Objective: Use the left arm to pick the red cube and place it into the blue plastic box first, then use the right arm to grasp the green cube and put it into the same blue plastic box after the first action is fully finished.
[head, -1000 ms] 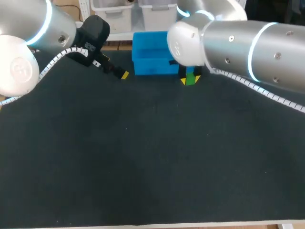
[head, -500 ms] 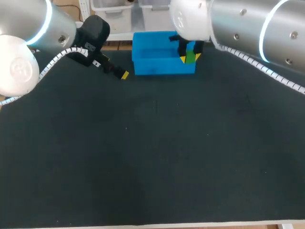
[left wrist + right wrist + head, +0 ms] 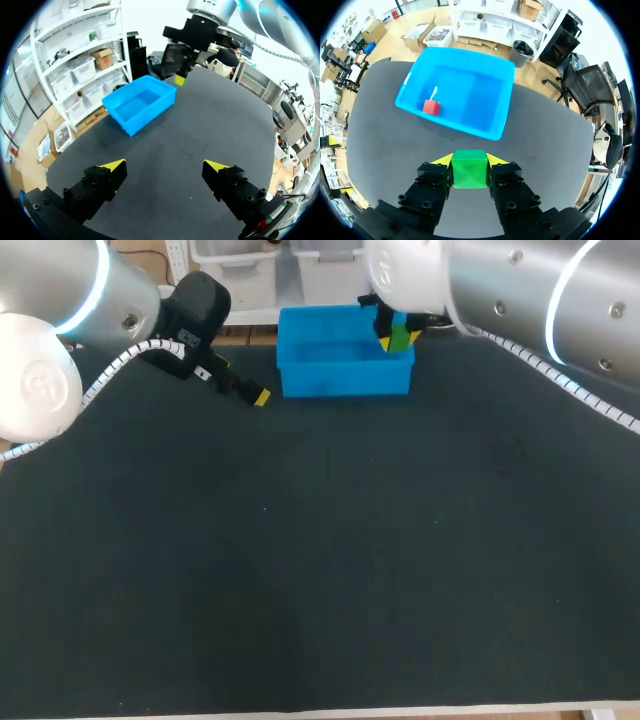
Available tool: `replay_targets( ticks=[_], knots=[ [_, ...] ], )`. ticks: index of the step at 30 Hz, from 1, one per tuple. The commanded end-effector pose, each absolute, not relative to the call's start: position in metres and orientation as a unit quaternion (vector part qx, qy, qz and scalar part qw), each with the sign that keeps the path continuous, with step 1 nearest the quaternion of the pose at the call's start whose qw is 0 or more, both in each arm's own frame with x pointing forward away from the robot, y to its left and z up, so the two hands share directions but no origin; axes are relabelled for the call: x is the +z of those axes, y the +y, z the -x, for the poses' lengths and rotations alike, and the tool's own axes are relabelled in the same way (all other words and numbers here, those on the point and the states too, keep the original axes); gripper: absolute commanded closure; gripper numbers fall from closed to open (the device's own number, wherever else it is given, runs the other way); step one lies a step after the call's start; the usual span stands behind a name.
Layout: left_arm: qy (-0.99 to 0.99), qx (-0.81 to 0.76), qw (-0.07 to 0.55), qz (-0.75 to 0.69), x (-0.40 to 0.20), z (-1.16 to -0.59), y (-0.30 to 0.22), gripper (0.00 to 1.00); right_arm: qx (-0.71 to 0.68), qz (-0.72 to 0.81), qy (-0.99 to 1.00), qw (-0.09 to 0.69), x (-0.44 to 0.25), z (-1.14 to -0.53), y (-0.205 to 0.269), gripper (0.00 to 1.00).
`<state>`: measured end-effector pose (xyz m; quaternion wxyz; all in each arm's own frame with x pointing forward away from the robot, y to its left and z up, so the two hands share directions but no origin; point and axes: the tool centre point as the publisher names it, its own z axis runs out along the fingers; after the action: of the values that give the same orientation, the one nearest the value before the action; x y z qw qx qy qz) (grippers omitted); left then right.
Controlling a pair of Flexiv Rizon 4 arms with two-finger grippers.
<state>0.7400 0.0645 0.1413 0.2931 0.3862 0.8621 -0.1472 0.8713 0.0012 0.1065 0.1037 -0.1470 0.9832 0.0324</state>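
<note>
My right gripper [image 3: 469, 165] is shut on the green cube [image 3: 469, 169], holding it in the air just short of the near wall of the blue plastic box [image 3: 497, 131]. The red cube [image 3: 431, 106] lies inside that box, near one end. In the head view the green cube [image 3: 401, 339] hangs over the right end of the blue box [image 3: 340, 375] at the table's far edge. My left gripper [image 3: 165, 167] stands open and empty left of the box, over bare table; in the head view only one fingertip [image 3: 262, 397] shows. From the left wrist the blue box [image 3: 131, 120] lies ahead.
The black table mat [image 3: 320, 560] spreads wide from the box to the front edge. The box sits close to the table's far edge.
My right arm lifted the green cube off the table beside the box's right end and carried it up and back, over the box's right end. The left arm kept still.
</note>
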Motion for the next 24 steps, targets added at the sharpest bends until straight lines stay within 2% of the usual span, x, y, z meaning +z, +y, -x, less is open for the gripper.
replay_targets(
  ticks=[1, 24],
  knots=[
    [0.86, -0.151, 0.295, -0.389, 0.141, -0.74, 0.067, 0.0, 0.044, 0.153, 0.981, 0.108, 0.104, -0.887, -0.004, 1.0],
    [0.86, -0.151, 0.295, -0.389, 0.141, -0.74, 0.067, 0.0, 0.075, 0.222, 0.962, 0.143, 0.124, -0.95, 0.003, 1.0]
  ],
)
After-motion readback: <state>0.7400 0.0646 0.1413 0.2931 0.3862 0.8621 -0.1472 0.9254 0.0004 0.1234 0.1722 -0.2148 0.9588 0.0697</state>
